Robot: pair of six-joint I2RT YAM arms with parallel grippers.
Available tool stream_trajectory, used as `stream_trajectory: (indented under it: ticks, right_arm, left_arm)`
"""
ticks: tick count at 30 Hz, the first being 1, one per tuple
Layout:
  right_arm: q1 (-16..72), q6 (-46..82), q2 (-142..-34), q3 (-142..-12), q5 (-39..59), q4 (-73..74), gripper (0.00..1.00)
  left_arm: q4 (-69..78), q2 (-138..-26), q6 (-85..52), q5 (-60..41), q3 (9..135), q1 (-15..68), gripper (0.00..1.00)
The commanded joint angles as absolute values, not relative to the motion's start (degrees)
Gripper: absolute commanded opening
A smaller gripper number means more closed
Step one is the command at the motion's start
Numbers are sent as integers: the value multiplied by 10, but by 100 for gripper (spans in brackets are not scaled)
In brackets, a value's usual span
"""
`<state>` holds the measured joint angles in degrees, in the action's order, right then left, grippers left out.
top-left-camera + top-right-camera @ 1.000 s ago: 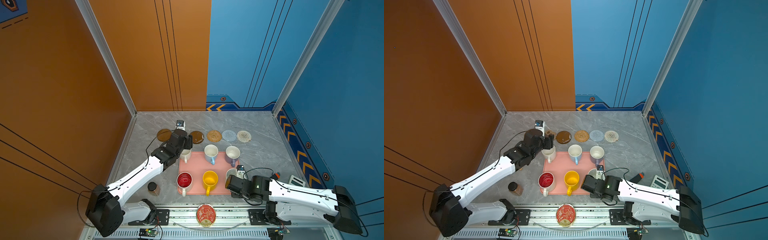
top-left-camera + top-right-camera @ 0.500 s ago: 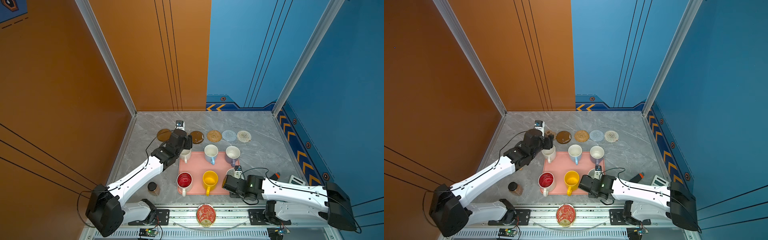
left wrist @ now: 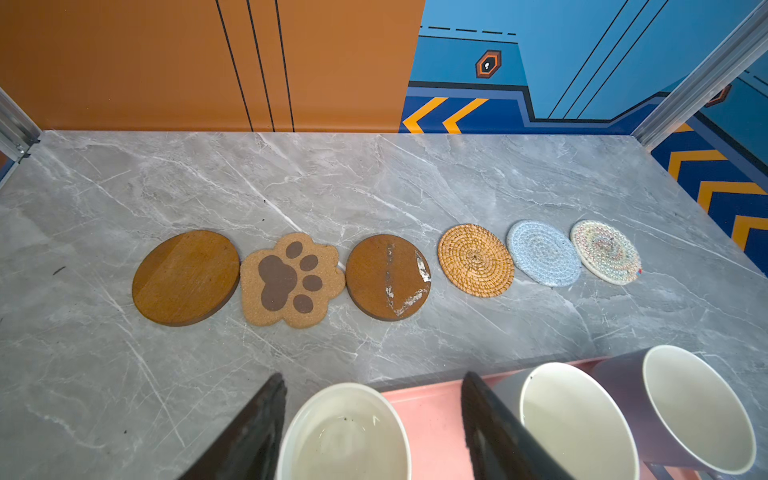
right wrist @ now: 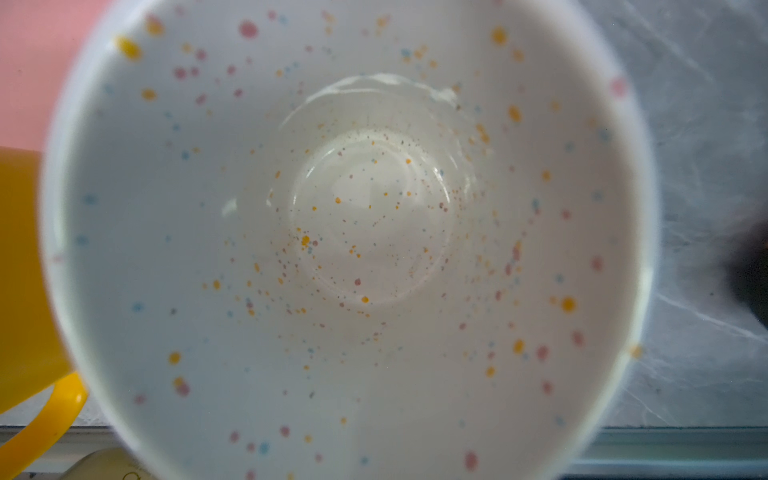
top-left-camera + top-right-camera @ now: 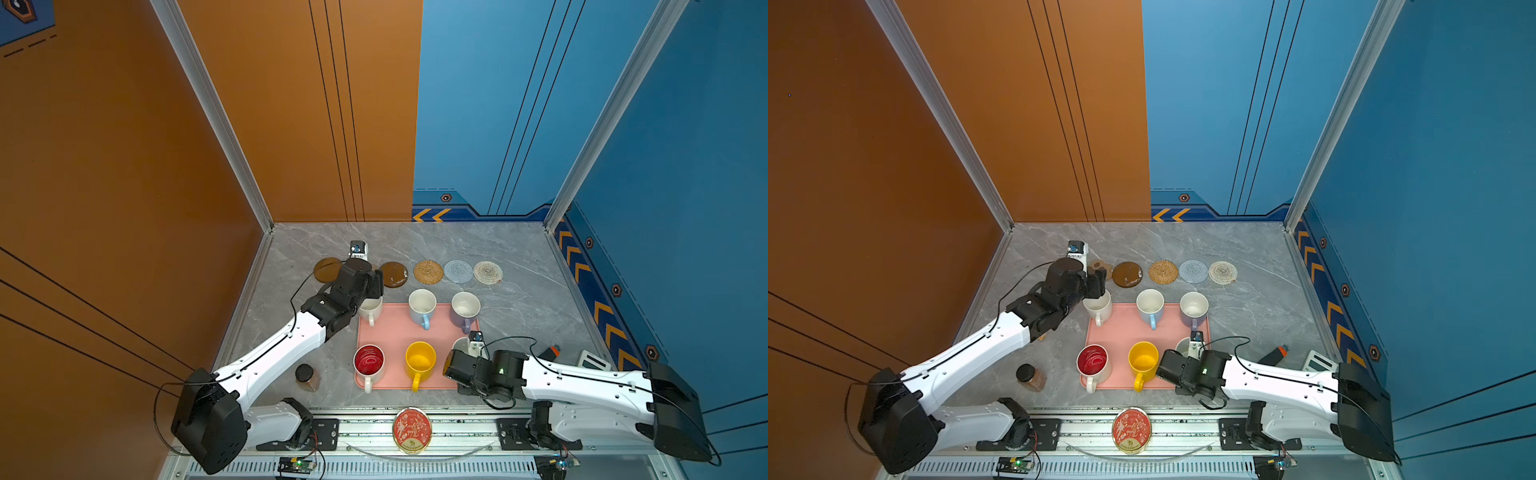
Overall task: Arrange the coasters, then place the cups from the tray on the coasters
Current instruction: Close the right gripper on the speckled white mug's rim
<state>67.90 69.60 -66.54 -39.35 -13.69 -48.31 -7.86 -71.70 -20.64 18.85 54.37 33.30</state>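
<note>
- A large flat salmon-pink tray [image 5: 395, 332] with a low rim lies on the grey marble worktop [image 5: 519, 249] and carries six mugs in two rows of three.
- Far row: a plain white mug [image 3: 345, 432] at the tray's left corner, a light blue mug [image 5: 422, 305] and a lavender mug [image 5: 465, 307]. Each shows a bare pale inside.
- Near row: a white mug with a red inside [image 5: 368, 361], a yellow mug [image 5: 420, 360] and a speckled cream mug [image 4: 353, 228], which is empty.
- The left hand [image 3: 372, 386] is open. Its dark fingers [image 3: 257, 428] stand on either side of the plain white mug, with a gap on one side.
- The right hand [image 5: 459, 365] hangs over the speckled cream mug. Its fingers are out of sight, so I cannot tell whether it grips.
- Six bare coasters lie in a row beyond the tray: a round brown disc [image 3: 185, 278], a tan paw-print mat [image 3: 291, 280], a second brown disc [image 3: 387, 277], a woven rattan round [image 3: 476, 260], a blue-grey crocheted round [image 3: 543, 252] and a cream crocheted round [image 3: 605, 251].
- In both top views the right arm hides nearly all of the speckled cream mug, and the left arm covers the left end of the coaster row.
</note>
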Motion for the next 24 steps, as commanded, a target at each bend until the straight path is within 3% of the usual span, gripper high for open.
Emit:
stream_trajectory:
  ticks: [1, 10, 16, 24]
  right_arm:
    - [676, 713, -671, -386, -160, -482, 34]
    - [675, 717, -674, -382, -163, -482, 23]
    - [675, 716, -681, -385, -155, -483, 1]
    - [706, 718, -721, -438, -197, -556, 0]
  left_arm:
    - [-71, -719, -212, 177, 533, 326, 68]
    - [-71, -718, -214, 174, 532, 324, 68]
    - [-68, -721, -215, 170, 533, 322, 68]
    - [-66, -724, -215, 167, 533, 321, 68]
